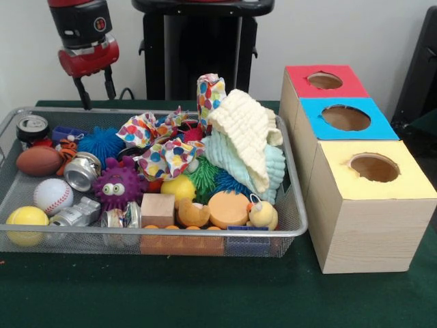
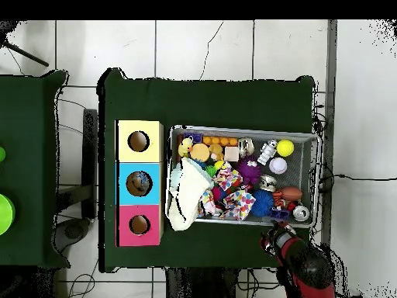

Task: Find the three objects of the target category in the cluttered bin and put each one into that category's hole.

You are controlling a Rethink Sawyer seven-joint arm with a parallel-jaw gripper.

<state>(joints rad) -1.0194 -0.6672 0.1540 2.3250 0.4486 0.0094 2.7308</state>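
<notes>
Three box tops show holes beside the cluttered bin (image 1: 153, 232): a red box (image 1: 326, 81), a blue box (image 1: 347, 117) and a yellow box (image 1: 375, 174), standing in a row and touching each other. In the front view, the bin lies on the green table (image 1: 205, 294) at the 9 o'clock side of the boxes, just beside them. It is a shallow wire basket, full of small things. At its 9 o'clock end I see a yellow ball (image 1: 26, 220), a baseball (image 1: 52, 195), a brown football (image 1: 39, 161) and some crushed cans (image 1: 82, 171). Near the middle sits a purple spiky toy with eyes (image 1: 117, 184), with a wooden block (image 1: 158, 209) just beside it. Toward 3 o'clock, a cream cloth (image 1: 247, 140) lies on top of a pale green cloth (image 1: 270, 171), and a dotted colourful cloth (image 1: 171, 150) spreads between them and the blue spiky ball (image 1: 101, 143). A small yellow duck (image 1: 262, 214) rests at the near rim.

The tool (image 1: 95, 87) hangs just behind the bin's far rim, at 10 o'clock in the front view. Its two black fingers are spread apart and hold nothing.
</notes>
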